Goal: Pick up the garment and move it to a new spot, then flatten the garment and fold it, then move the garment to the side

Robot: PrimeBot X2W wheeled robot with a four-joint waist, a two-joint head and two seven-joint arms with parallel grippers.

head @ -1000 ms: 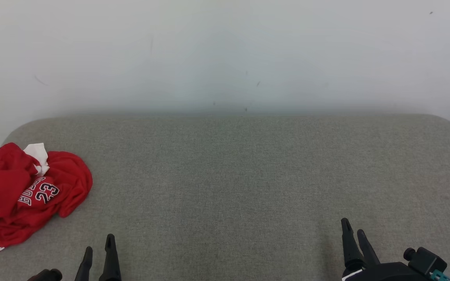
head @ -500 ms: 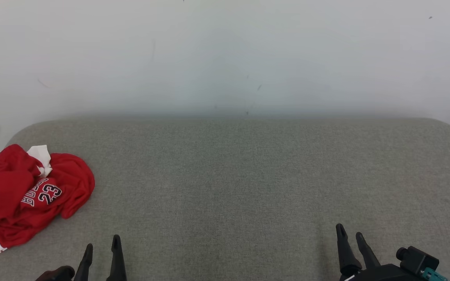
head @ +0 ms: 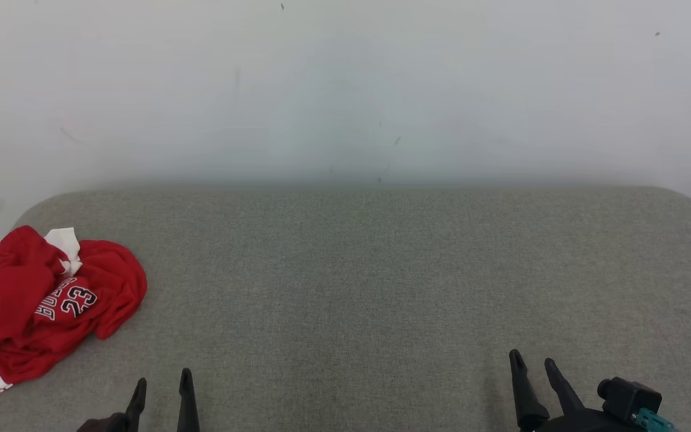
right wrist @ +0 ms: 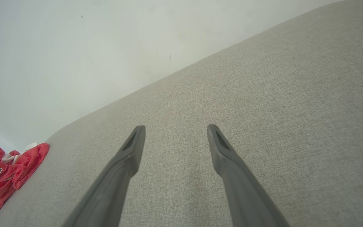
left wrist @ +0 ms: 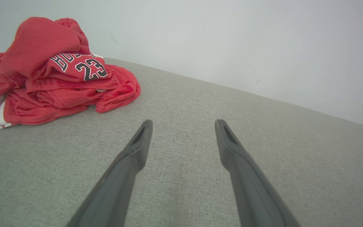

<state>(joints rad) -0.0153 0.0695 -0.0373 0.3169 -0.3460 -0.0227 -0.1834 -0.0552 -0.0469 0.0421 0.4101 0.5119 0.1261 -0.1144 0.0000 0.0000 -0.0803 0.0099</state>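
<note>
Grey cushion (head: 381, 270) under left gripper (head: 164, 377) and right gripper (head: 531, 357), fingers (left wrist: 131, 164) apart, forward-pointing.

Place: looks like a bare robot test room or lab, not a lived-in home.
Backdrop: a plain white wall (head: 345, 90), flatly lit, carrying a few small scuffs and dark specks.
Work area: a broad padded surface (head: 381, 288) in grey woven fabric, with rounded corners, set against the wall.
Contents: one crumpled red garment (head: 15, 300) printed with 23, lying at the surface's left end.
</note>
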